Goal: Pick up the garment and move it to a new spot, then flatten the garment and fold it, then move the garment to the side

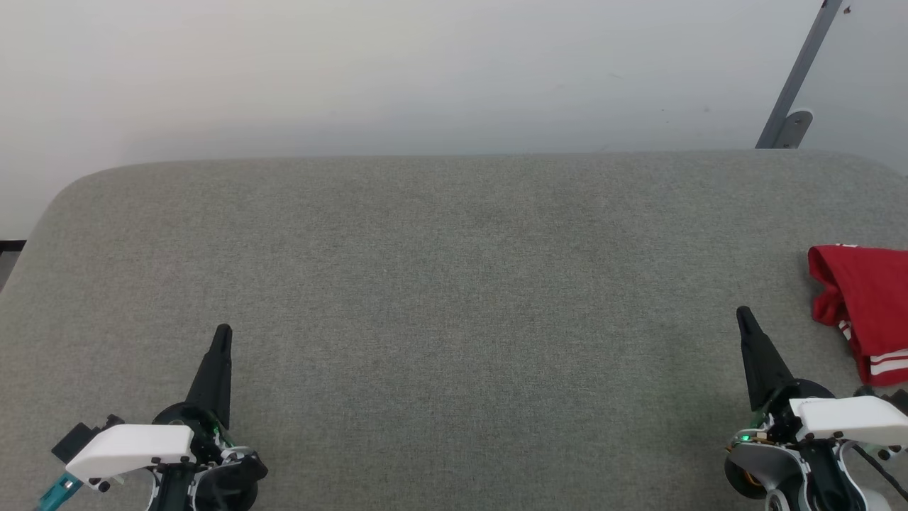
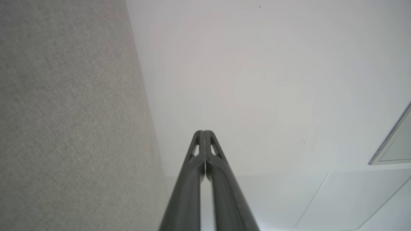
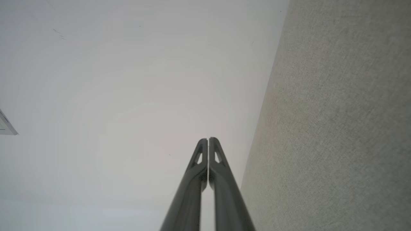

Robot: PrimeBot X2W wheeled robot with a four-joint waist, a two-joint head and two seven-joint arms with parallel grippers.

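Note:
The garment (image 1: 865, 301) is a red bundle with red-and-white stripe trim, lying folded at the right edge of the grey fabric table (image 1: 454, 284) in the head view and cut off by the frame. My right gripper (image 1: 744, 314) is shut and empty, its tip a short way left of the garment and not touching it. Far across at the lower left, my left gripper (image 1: 223, 331) is shut with nothing in it. In the left wrist view the left gripper (image 2: 203, 131) has its fingers pressed together; in the right wrist view the right gripper (image 3: 208, 139) does too.
A white wall (image 1: 425, 71) rises behind the table's far edge. A grey metal bracket (image 1: 791, 106) leans at the upper right. The table's far corners are rounded. Each wrist view shows the table's fabric (image 2: 64, 128) (image 3: 337, 128) beside pale wall.

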